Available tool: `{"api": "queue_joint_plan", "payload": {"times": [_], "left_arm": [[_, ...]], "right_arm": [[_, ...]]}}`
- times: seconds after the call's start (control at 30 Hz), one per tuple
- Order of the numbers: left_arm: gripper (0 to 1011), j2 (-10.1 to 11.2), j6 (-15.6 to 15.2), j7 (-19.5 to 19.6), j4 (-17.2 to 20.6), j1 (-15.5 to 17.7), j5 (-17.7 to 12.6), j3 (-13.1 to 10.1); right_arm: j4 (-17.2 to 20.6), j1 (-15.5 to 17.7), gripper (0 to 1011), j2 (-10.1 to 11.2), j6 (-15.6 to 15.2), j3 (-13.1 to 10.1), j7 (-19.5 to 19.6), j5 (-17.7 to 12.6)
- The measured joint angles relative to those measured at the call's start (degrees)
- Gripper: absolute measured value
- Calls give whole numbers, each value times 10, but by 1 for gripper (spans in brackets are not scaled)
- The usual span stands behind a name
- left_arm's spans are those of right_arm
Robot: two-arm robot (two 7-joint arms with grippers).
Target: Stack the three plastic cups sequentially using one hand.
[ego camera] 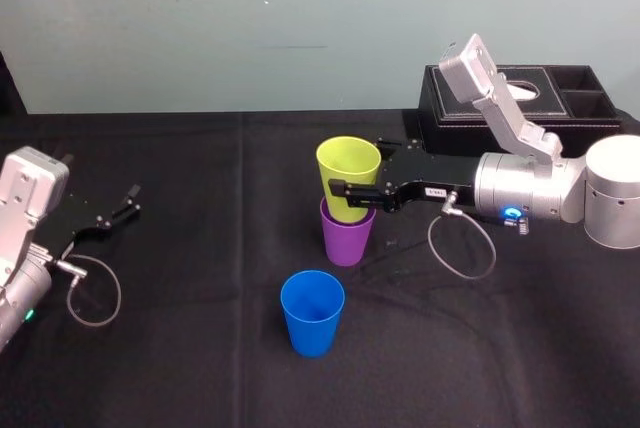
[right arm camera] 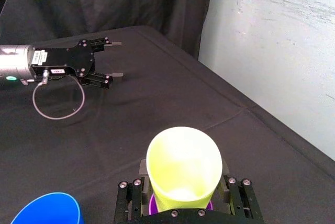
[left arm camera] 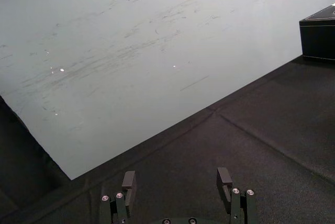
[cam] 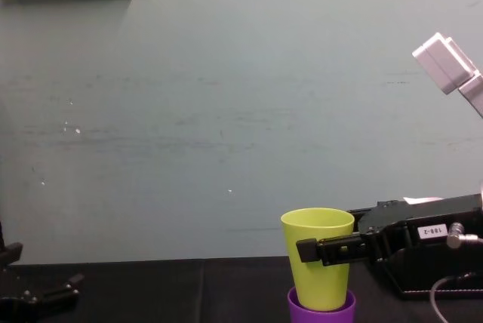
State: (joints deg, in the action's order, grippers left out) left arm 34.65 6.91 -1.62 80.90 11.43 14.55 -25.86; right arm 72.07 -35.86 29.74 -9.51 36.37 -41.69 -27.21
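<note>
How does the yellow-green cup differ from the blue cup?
The yellow-green cup sits in the purple cup; the blue cup stands alone on the table, nearer the robot. The right gripper holds the yellow-green cup; nothing touches the blue cup. Both are upright.

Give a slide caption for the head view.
Right hand holds yellow-green plastic cup in purple plastic cup; blue plastic cup apart; left hand idle.

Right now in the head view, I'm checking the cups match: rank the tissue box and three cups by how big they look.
1. Black tissue box, largest.
2. Yellow-green cup and blue cup: alike, unranked.
3. Purple cup, smallest showing; the yellow-green cup, in the right gripper, hides its top.
</note>
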Motion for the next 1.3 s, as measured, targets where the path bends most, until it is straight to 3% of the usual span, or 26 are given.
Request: {"api": "queue_joint_plan", "payload": {"times": [0.2,0.33,0.53,1.07,1.3], "left_arm": [[1011,0,0,0,0,0,0,0],[1011,0,0,0,0,0,0,0],[1011,0,0,0,0,0,0,0],[1011,0,0,0,0,0,0,0],[1011,0,0,0,0,0,0,0]], "right_arm": [[1,0,757,0,0,0,0,0],[1,0,887,0,0,0,0,0],[2,0,1003,1,0,0,0,0],[2,1,1003,1,0,0,0,-1],[51,28,1003,25,8,-9,6,-1]]}}
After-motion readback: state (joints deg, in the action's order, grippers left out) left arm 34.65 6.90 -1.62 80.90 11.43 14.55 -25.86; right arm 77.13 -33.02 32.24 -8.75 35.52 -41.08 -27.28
